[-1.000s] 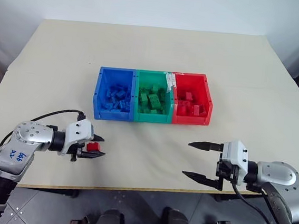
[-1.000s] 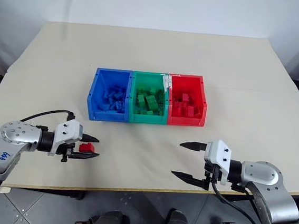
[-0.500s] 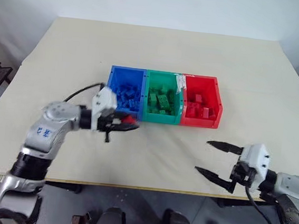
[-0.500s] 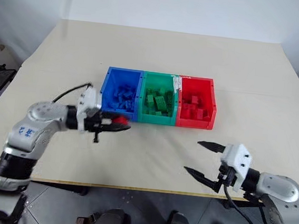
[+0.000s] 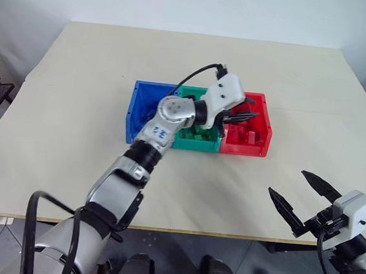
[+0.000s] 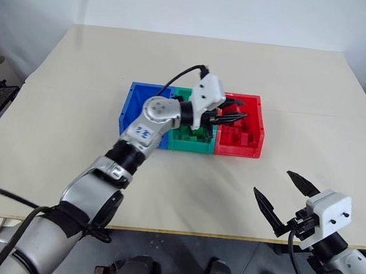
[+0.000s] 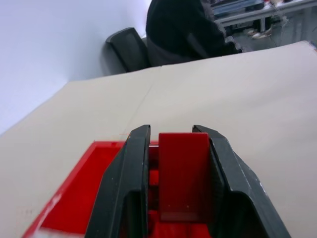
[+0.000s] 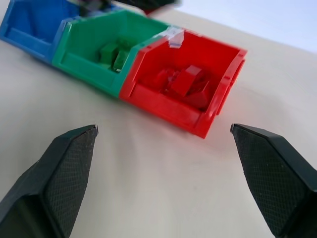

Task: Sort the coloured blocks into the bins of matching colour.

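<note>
Red brick (image 7: 182, 176) is pinched in the left gripper's (image 5: 244, 116) jaws directly above the red bin (image 5: 261, 133), while the right gripper's (image 5: 303, 199) jaws stand spread, well apart.

light: bright, even | shadows: soft (faint beneath the bins (image 5: 197, 120)) | blur: moving left arm in the right wrist view

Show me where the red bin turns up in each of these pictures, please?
Left eye view: red bin is the right-hand box of the row, mid-table, with the left gripper over it.
Right eye view: same place, right end of the row.
Left wrist view: its red wall lies below the fingers clamping a red block.
Right wrist view: it sits between the open fingers.
Shared landmark: the green bin joined beside it.
</note>
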Controlling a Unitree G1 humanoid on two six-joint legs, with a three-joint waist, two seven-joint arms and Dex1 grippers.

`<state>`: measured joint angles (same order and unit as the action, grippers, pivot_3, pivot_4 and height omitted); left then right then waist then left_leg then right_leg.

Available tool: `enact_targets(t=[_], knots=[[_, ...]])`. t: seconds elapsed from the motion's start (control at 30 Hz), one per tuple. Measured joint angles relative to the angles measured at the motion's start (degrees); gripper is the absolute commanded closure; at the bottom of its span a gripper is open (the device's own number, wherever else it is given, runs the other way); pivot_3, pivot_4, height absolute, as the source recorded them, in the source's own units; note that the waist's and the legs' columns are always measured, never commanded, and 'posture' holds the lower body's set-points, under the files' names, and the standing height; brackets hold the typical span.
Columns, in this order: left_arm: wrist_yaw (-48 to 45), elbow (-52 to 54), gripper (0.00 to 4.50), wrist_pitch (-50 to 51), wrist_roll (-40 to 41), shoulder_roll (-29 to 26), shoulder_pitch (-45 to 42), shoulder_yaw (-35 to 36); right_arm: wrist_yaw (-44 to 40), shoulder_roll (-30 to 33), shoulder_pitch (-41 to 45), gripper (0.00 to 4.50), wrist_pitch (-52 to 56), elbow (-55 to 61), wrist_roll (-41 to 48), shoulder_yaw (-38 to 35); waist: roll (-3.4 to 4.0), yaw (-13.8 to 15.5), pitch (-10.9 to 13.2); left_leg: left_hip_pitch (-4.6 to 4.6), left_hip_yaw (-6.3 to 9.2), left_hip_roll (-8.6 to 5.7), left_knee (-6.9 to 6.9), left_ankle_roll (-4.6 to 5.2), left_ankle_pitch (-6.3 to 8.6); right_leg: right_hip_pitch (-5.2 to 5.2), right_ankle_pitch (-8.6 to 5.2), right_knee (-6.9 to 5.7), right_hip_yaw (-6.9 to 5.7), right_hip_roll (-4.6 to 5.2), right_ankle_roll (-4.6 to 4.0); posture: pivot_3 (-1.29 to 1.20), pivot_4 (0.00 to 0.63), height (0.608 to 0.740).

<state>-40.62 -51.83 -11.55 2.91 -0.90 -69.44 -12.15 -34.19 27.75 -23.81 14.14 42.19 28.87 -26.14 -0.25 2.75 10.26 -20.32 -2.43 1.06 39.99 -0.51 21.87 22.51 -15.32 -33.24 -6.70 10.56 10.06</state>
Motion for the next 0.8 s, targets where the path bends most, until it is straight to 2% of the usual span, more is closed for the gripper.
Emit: enact_targets(t=[0.1, 0.27, 0.47, 0.6, 0.73, 0.8], knots=[[0.96, -6.71, 3.54, -2.82, -0.64, 1.37, -2.80, 0.98, 2.14, -0.85, -0.79, 0.00, 0.71, 2.87, -0.77, 1.54, 0.01, -0.04, 0.00, 0.01, 0.00, 0.00, -0.02, 0.01, 0.01, 0.01, 0.00, 0.00, 0.00, 0.00, 0.00, 0.00, 0.150, 0.740], [-0.35, -11.11, 1.94, -4.85, -1.00, 0.87, -3.06, 2.51, 4.76, -1.11, -0.49, 0.00, 1.64, 4.65, -1.76, 3.60, 0.01, 0.09, -0.01, -0.02, 0.00, 0.00, 0.03, 0.04, 0.02, 0.02, 0.00, 0.00, 0.00, 0.00, 0.00, 0.00, 0.150, 0.740], [-3.70, -9.25, 0.07, -5.41, -0.95, -1.72, -1.14, 3.35, 4.56, -0.09, 1.67, 0.00, 2.10, 4.47, -1.83, 4.08, 0.02, 0.17, -0.01, -0.02, 0.02, 0.01, 0.03, 0.04, 0.02, 0.01, 0.00, -0.01, -0.01, 0.00, 0.00, 0.00, 0.150, 0.740], [-10.12, 1.79, 0.07, -2.71, 2.31, -7.30, 6.35, 5.63, 2.96, 2.07, 6.47, 0.00, 2.21, 1.73, -1.78, 6.03, 0.05, -1.05, -0.02, 0.04, 0.02, 0.03, 0.02, 0.04, 0.02, 0.05, 0.00, -0.19, 0.00, 0.01, 0.00, 0.00, 0.150, 0.740], [-16.24, 22.14, 0.07, 4.96, 7.54, -19.21, 19.82, 9.58, -1.62, 5.97, 10.00, 0.00, 2.21, -2.34, -1.57, 8.15, 0.11, -2.61, -0.03, 0.14, 0.13, 0.14, -0.04, 0.01, 0.01, 0.13, 0.00, -0.47, -0.11, -0.02, 0.00, 0.00, 0.150, 0.740], [-17.89, 28.76, 0.07, 7.33, 9.31, -23.64, 24.72, 11.53, -4.25, 7.68, 10.60, 0.00, 2.16, -4.70, -1.50, 8.49, 0.10, -2.57, -0.03, 0.10, 0.14, 0.13, 0.00, 0.01, 0.01, 0.10, 0.00, -0.45, -0.12, 0.00, 0.00, 0.00, 0.150, 0.740]])
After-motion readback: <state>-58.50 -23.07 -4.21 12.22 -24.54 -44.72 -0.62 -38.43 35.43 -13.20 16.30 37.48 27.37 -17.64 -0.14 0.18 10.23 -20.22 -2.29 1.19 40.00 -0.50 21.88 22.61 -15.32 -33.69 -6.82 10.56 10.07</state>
